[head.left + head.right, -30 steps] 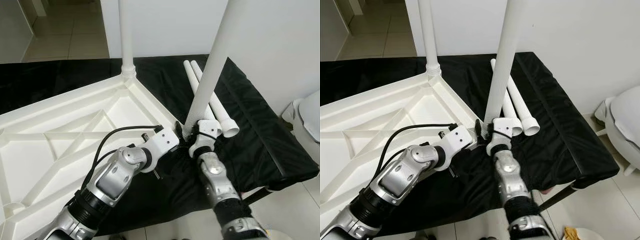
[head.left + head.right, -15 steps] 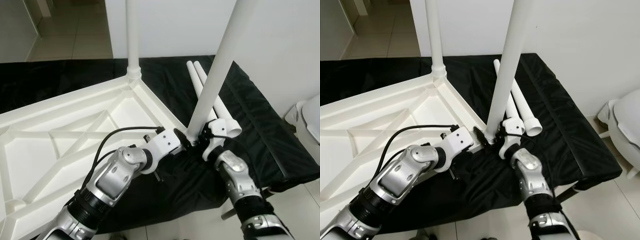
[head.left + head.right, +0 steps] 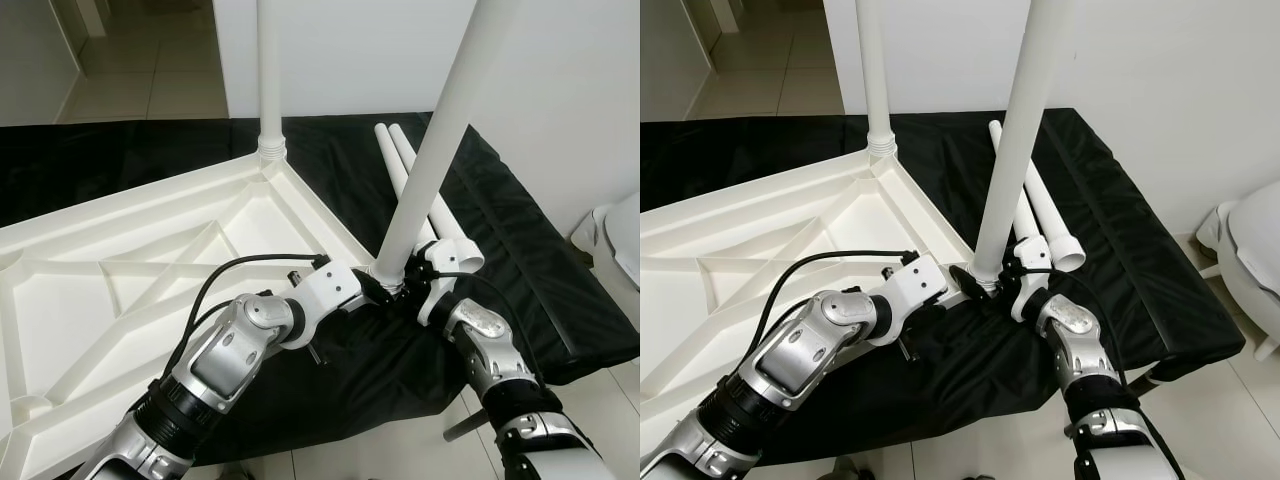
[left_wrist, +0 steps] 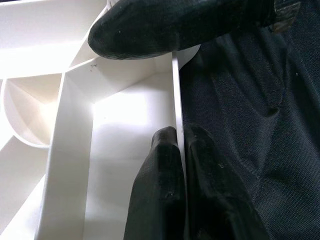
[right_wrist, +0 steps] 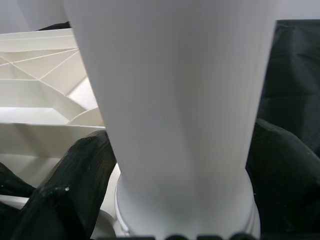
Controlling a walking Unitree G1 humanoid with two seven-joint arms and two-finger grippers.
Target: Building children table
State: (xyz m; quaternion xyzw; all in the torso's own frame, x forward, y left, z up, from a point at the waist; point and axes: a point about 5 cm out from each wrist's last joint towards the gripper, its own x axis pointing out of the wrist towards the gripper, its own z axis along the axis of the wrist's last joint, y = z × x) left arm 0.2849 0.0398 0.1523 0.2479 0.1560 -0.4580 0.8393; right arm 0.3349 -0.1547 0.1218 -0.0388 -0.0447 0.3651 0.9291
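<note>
At the near corner of the upturned white tabletop [image 3: 150, 300], the left gripper [image 4: 175, 165] pinches the thin rim wall between its fingers, while the right gripper [image 3: 405, 285] clasps the base of the near leg [image 3: 430, 150] standing in that corner's socket — tilted slightly. Beyond, two loose legs [image 3: 425, 205] lie on the black cloth [image 3: 520, 270]; a second leg [image 3: 270, 80] stands upright at the far corner.

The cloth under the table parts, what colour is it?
Black: the cloth is plain black, clearest in the right eye view.
</note>
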